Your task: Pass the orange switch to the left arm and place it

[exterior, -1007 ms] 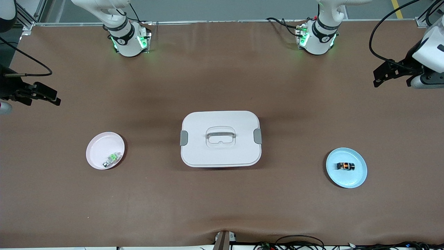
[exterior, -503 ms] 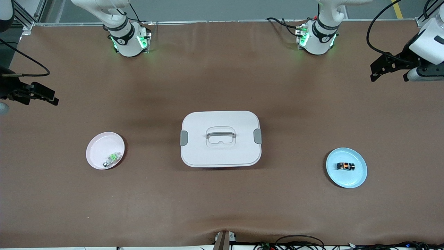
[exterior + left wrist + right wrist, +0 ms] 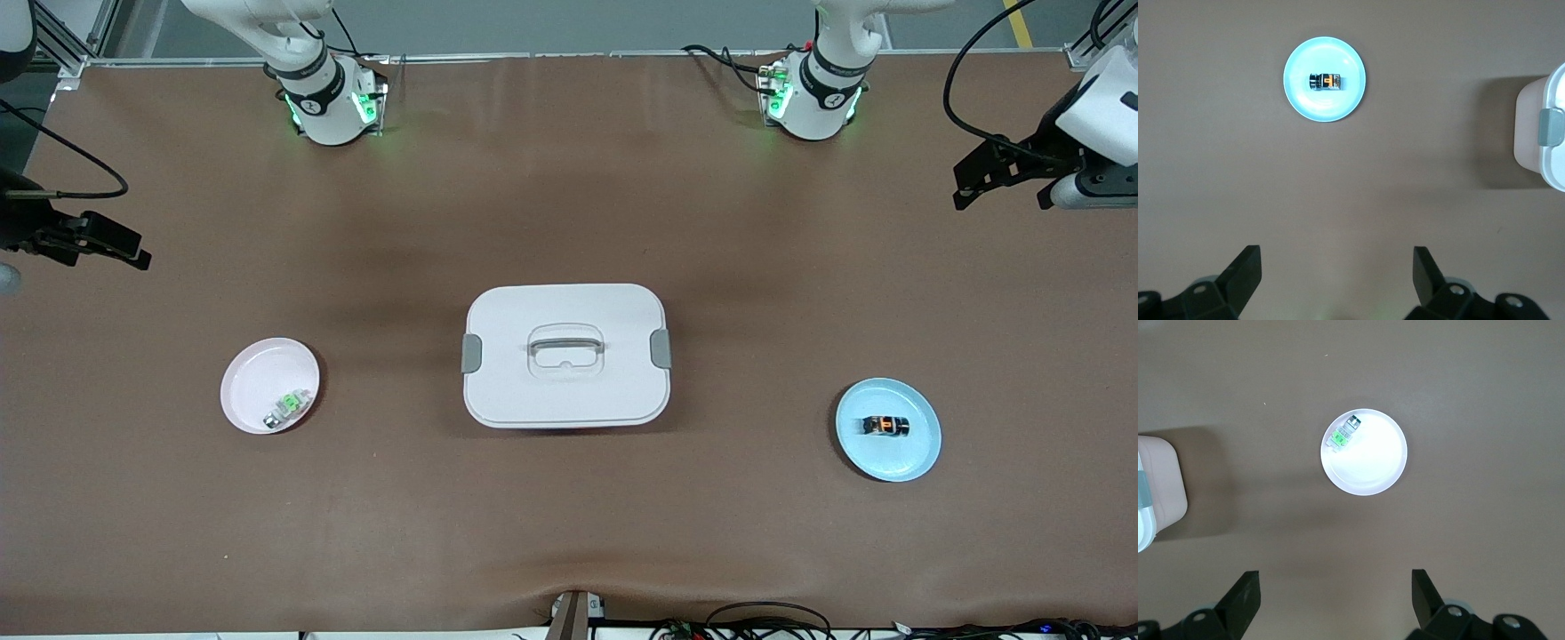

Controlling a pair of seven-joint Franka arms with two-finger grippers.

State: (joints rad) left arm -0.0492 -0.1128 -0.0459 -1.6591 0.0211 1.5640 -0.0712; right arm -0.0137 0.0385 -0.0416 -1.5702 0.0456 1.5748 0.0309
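The orange switch [image 3: 887, 426], black with an orange centre, lies on its side on a light blue plate [image 3: 891, 459] toward the left arm's end of the table. The left wrist view shows the switch [image 3: 1325, 81] on that plate [image 3: 1325, 107], well apart from my gripper. My left gripper [image 3: 976, 175] hangs open and empty over bare table at the left arm's end; its fingers [image 3: 1245, 270] stand wide apart. My right gripper [image 3: 114, 244] is open and empty over bare table at the right arm's end. The white box [image 3: 565, 356] stands mid-table between the plates.
A pink plate [image 3: 258, 378] toward the right arm's end holds a small green-and-clear component [image 3: 286, 407], also seen in the right wrist view [image 3: 1343, 434]. The box's edge shows in both wrist views [image 3: 1545, 133] [image 3: 1158, 487]. Cables trail by both grippers.
My left gripper has shifted a little toward the bases' side of the table, then held almost still. The right gripper has barely moved. The switch, plates and box are unmoved.
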